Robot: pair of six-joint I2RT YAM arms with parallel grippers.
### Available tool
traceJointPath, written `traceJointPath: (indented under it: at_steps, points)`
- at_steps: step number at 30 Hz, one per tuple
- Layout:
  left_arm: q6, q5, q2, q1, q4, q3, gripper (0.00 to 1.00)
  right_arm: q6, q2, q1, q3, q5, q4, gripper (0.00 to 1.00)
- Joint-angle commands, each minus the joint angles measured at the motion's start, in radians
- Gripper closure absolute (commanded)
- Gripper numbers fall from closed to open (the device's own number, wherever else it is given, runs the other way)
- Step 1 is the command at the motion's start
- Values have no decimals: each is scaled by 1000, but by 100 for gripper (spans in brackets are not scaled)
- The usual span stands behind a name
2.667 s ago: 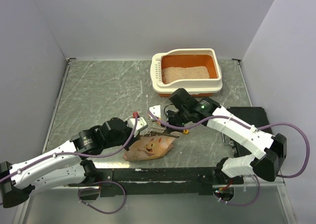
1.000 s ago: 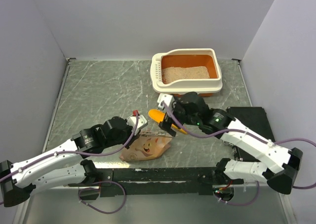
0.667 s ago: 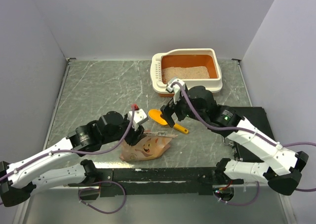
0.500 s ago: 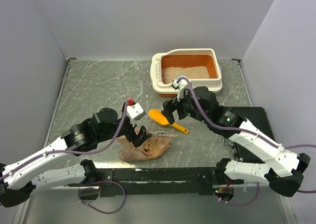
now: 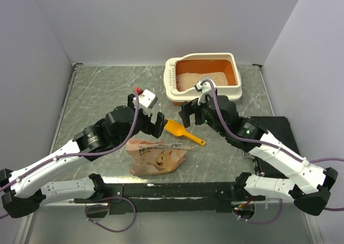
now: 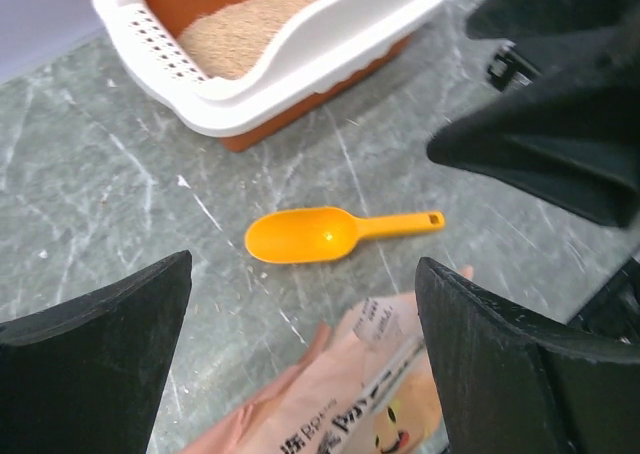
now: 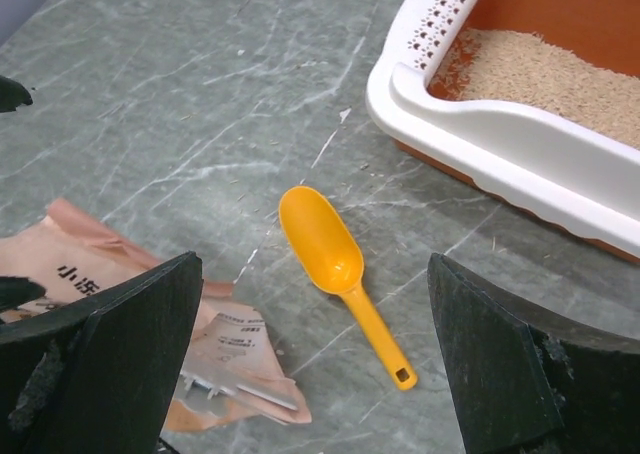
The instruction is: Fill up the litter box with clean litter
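Top external view: the yellow-orange scoop (image 5: 179, 132) lies alone on the grey-green table (image 5: 107, 93), between the litter box (image 5: 201, 98) and the crumpled paper bag (image 5: 157, 155), touching neither. Moments ago the right gripper (image 7: 315, 262) was closed at the bag's mouth while the left gripper (image 6: 302, 274) pinched the bag. Both have since let go and lifted away. The wrist views show each pair of jaws spread wide with nothing between them, and the scoop and bag on the table below. The freed bag has settled flat near the arms' bases, printed face up. The scoop's bowl is empty and points toward the left arm, its handle toward the right.

The litter box stands at the far side of the table, right of centre, its perforated end to the left. The clean litter (image 5: 201, 80) lies inside as a pale bed across the near part of the orange floor, with bare orange showing along the far wall. The bed looks the same as it did nearly three seconds ago, so nothing has been added to the box.

With the tool on the table and the bag released, the scooping appears finished or paused. Any further filling would call for one gripper to retake the scoop by its handle and the other to reopen the bag. The flat black box (image 5: 277, 127), half under the right arm, plays no part.
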Motion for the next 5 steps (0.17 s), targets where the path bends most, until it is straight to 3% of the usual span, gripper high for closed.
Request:
traceJointPath:
  at_steps: [1,5]
  points:
    - [-30,-88,35,1,28,72,3,-39,-36,-1,1,-14,28,0]
    - [-44,-100,46,2,69,61,3,21,-46,-1,15,120,11,0]
